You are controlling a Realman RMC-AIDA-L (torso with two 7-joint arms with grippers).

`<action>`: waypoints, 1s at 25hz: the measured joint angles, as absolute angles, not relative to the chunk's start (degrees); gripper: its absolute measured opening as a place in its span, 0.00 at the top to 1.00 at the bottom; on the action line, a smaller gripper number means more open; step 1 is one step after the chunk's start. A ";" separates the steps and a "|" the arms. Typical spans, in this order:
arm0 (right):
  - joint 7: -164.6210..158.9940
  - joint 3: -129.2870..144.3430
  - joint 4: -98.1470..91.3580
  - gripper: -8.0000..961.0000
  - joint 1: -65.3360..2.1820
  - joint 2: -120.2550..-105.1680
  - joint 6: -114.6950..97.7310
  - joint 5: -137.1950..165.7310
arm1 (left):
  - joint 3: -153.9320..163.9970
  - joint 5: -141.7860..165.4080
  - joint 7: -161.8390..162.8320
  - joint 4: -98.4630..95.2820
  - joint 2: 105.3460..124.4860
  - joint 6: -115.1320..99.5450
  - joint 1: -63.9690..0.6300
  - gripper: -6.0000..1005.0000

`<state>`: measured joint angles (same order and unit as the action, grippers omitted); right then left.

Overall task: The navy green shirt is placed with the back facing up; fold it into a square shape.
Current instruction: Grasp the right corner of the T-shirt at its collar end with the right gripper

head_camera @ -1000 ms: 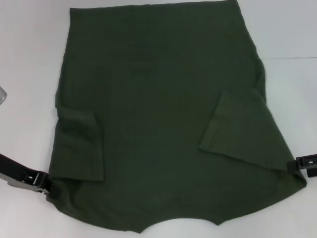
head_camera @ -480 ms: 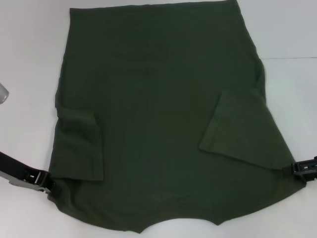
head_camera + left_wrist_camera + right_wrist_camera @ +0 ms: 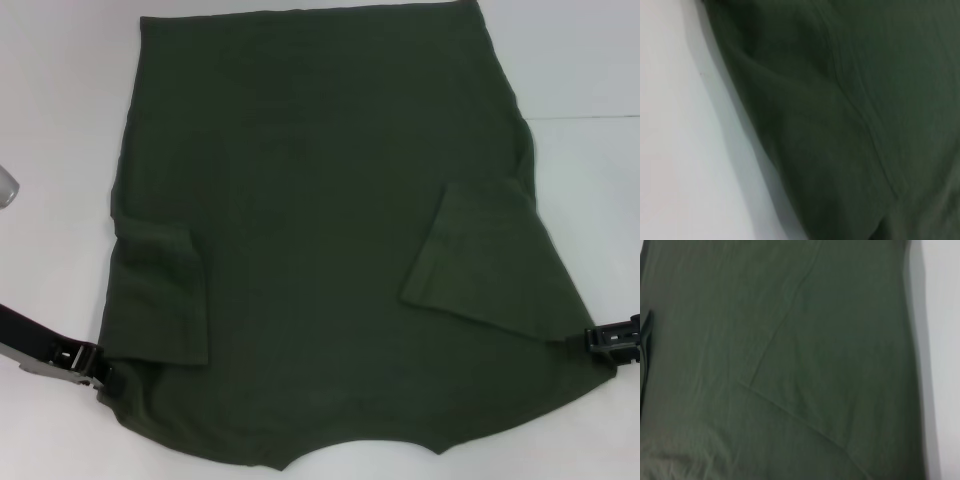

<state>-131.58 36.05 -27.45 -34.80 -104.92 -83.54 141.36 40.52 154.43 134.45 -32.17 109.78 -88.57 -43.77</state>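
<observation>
Here the navy green shirt [image 3: 320, 230] is spread across the white table [image 3: 60, 120]; its lower left corner is pinched by the left hand [image 3: 98, 372], and the right hand [image 3: 590, 340] is open at the lower right corner.

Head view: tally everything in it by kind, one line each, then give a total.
Navy green shirt, both sleeves folded in: 1
Grippers at the shirt's near corners: 2, left gripper, right gripper
White table: 1
Clear object cut off at the table's left edge, unidentifiable: 1
Total: 5
</observation>
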 joint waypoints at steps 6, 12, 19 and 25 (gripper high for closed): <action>-131.72 35.90 -27.31 0.01 -35.12 -105.05 -83.66 141.35 | 40.52 154.42 134.43 -32.17 109.77 -88.60 -43.88 0.97; -131.94 35.85 -27.15 0.01 -35.30 -105.09 -83.86 141.26 | 40.52 154.42 134.34 -32.17 109.70 -88.60 -44.07 0.97; -131.84 34.99 -27.21 0.01 -35.33 -105.02 -84.38 141.12 | 40.52 154.42 134.24 -32.17 109.60 -88.59 -44.21 0.97; -131.62 34.13 -27.29 0.01 -35.48 -104.62 -85.11 141.06 | 40.52 154.42 134.21 -32.17 109.60 -88.62 -44.29 0.97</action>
<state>-131.62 34.14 -27.29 -35.48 -104.62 -85.11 141.06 40.52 154.42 134.21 -32.17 109.60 -88.62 -44.29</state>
